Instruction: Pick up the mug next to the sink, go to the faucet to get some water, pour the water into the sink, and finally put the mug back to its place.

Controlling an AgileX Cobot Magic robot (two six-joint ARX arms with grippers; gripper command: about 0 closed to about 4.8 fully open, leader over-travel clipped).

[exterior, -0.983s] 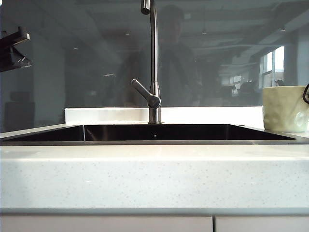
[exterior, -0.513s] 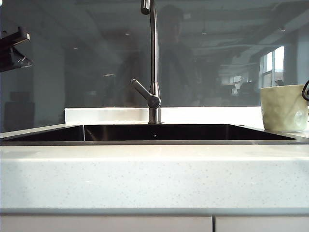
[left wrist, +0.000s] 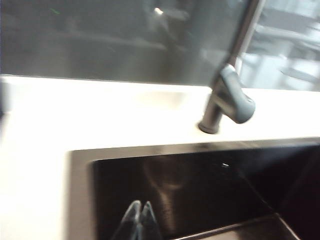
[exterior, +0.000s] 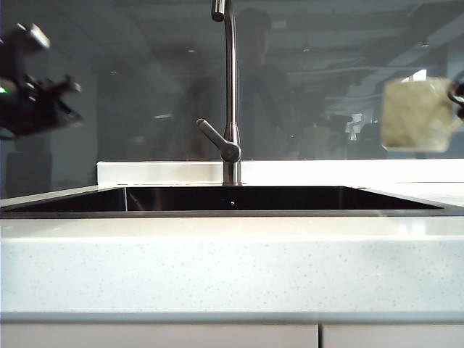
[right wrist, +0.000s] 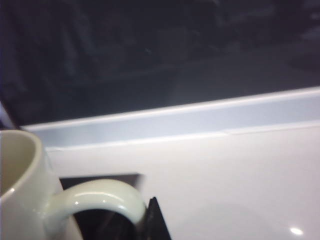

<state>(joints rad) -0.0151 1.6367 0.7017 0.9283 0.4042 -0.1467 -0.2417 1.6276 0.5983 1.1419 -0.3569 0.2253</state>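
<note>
Mug (exterior: pixel 415 114): pale cream, dimpled, shown motion-blurred at the right edge of the exterior view, lifted clear of the countertop (exterior: pixel 232 264) and level with the middle to lower part of the faucet (exterior: pixel 230 94). One second earlier it stood on the counter at the right of the sink (exterior: pixel 232 199); it has since risen. Only a dark sliver of the right gripper (exterior: pixel 458 94) shows there. The right wrist view adds what the exterior view lacks: the mug's loop handle (right wrist: pixel 102 200) with the right gripper (right wrist: pixel 150 222) clamped on it at the lower edge of the frame, above the white counter.

Left gripper (exterior: pixel 43 101): dark and blurred at the upper left of the exterior view, lower and further into the frame than before, apart from the faucet. In the left wrist view its fingertips (left wrist: pixel 139 220) are pressed together with nothing between them, over the black basin, with the lever handle (left wrist: pixel 235 97) in the upper right.

No brand, label or legible writing appears in any view.
</note>
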